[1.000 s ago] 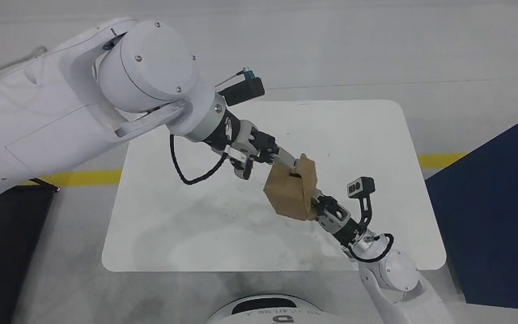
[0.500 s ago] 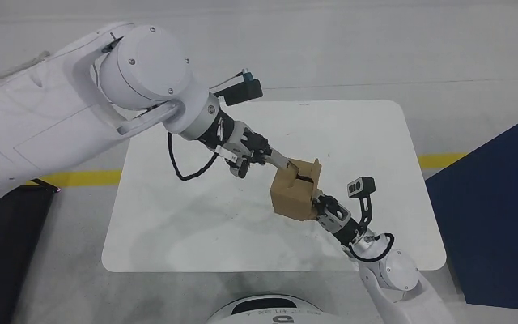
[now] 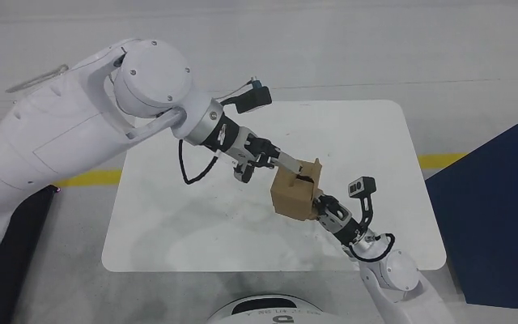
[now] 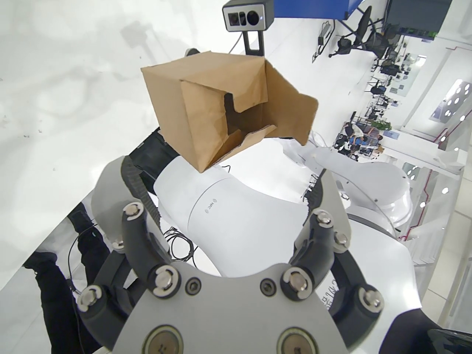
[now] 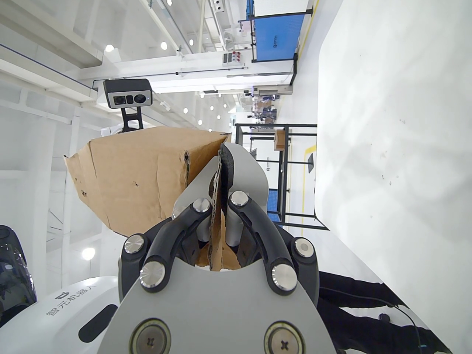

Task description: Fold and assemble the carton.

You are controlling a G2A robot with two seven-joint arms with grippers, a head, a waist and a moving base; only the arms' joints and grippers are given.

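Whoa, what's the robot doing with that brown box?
The robot is putting together a brown cardboard carton over the white table. Its right gripper is shut on one edge of the carton and holds it up. The left gripper sits close in front of the carton's open end, wide open and gripping nothing. That end is not closed yet: one flap sticks out and you can see inside.
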